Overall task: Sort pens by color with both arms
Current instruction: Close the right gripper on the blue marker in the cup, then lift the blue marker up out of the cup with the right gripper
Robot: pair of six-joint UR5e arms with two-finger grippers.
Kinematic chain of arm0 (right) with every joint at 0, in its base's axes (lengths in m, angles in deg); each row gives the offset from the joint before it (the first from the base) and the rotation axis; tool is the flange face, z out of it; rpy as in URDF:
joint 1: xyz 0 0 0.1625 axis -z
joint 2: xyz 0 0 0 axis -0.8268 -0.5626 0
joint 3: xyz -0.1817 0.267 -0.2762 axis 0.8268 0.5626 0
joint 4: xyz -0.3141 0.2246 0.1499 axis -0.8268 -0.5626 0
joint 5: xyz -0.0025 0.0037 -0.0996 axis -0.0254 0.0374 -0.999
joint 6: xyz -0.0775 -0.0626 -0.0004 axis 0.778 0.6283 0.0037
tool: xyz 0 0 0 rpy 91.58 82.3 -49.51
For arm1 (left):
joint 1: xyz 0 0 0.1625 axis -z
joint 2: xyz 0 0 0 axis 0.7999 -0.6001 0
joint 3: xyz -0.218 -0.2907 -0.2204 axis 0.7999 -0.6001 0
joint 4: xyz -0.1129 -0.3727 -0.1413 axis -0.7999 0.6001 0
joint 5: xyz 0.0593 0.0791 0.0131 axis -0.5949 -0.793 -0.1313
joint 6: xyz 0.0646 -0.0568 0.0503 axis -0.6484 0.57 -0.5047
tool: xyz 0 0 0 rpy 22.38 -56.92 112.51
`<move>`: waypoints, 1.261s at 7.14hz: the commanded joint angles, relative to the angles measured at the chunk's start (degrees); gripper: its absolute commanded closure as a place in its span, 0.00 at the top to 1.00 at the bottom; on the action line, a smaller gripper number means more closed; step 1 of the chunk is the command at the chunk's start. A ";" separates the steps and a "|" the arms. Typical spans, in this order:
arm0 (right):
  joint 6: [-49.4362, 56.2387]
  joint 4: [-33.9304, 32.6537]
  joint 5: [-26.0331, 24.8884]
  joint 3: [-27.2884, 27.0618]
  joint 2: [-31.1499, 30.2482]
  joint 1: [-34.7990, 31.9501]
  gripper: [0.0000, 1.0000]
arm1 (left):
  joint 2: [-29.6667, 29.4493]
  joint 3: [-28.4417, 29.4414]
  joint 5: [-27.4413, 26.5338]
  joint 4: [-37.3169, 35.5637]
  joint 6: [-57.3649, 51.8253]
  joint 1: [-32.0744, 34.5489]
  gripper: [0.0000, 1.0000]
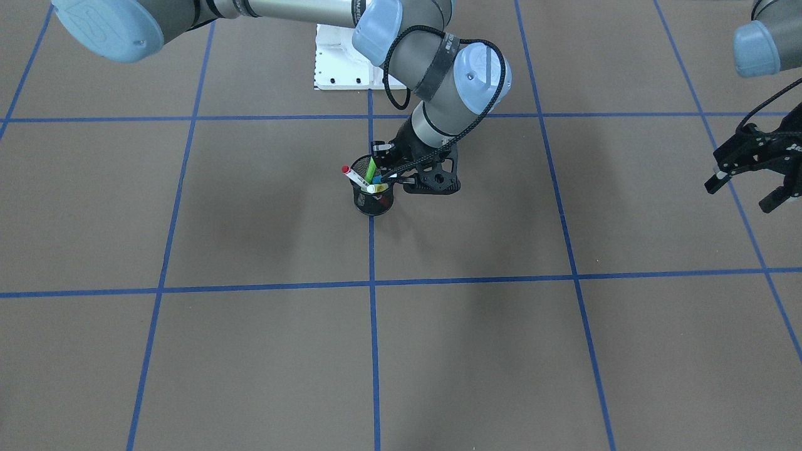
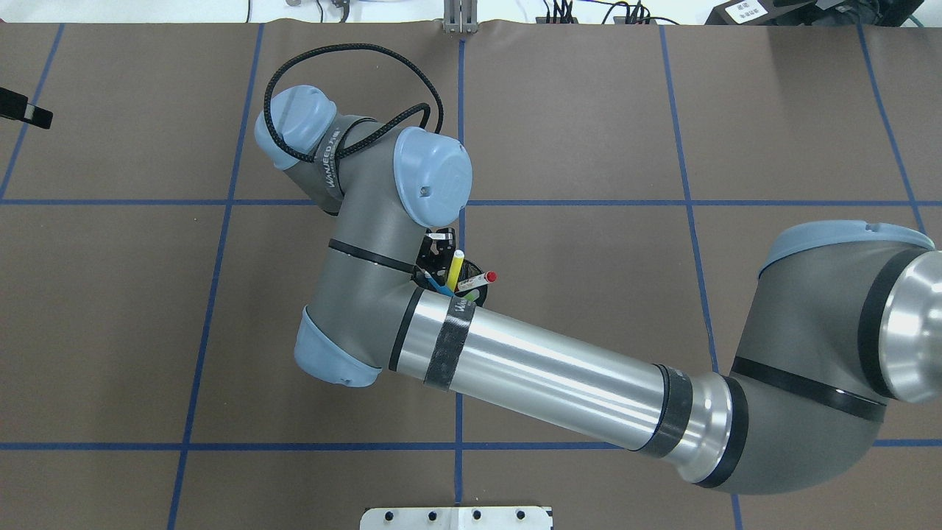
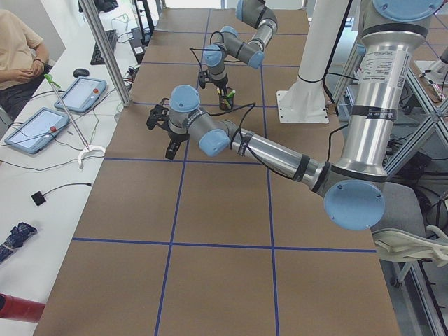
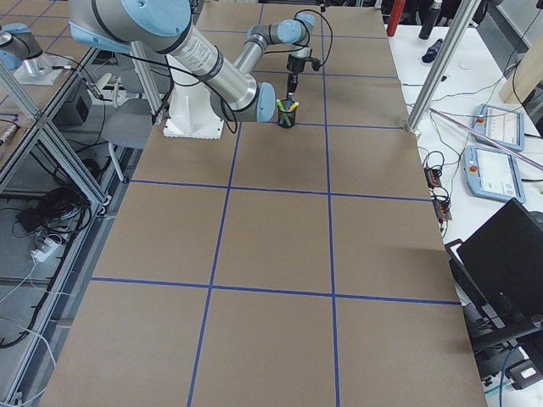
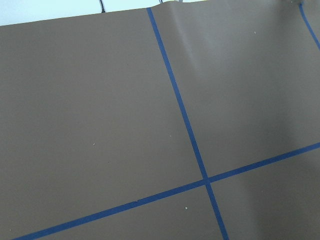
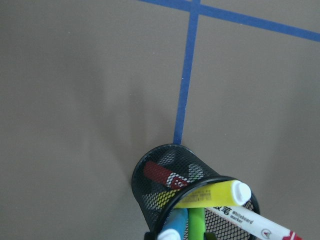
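A black mesh cup (image 1: pixel 372 202) stands on the centre tape line and holds the pens. They are a green pen (image 1: pixel 371 168), a blue pen (image 1: pixel 378 179), a yellow pen (image 1: pixel 376 188) and a white pen (image 1: pixel 354 176) with a red end. In the right wrist view the cup (image 6: pixel 165 175) sits just below the camera, with the yellow pen (image 6: pixel 210 195), blue pen (image 6: pixel 172 227), green pen (image 6: pixel 196 222) and white pen (image 6: pixel 250 220) leaning out. My right gripper (image 1: pixel 391 165) is closing over the cup's rim, one finger on each side of the pen tops. My left gripper (image 1: pixel 749 188) is open over bare table, far off to the side.
Blue tape lines (image 1: pixel 372 285) split the brown table into squares. The white pedestal base (image 1: pixel 341 59) stands behind the cup. My right forearm (image 2: pixel 559 372) stretches low across the middle. A person (image 3: pixel 17 52) sits beside tablets at the side bench.
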 commanded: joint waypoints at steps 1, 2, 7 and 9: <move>0.13 0.00 0.00 -0.25 0.20 0.00 0.09 | 0.00 0.00 0.00 0.00 0.00 0.00 1.00; 0.13 -0.09 -0.61 -0.69 0.12 -0.17 0.00 | 0.00 0.09 0.00 0.00 -0.17 0.00 1.00; 0.22 -6.04 -3.51 -14.10 0.20 -3.59 0.00 | -0.09 0.18 0.00 -0.09 0.00 0.00 1.00; 0.21 -6.85 -5.44 -21.23 0.20 -6.22 0.00 | -0.17 0.18 0.08 -0.09 0.09 0.00 1.00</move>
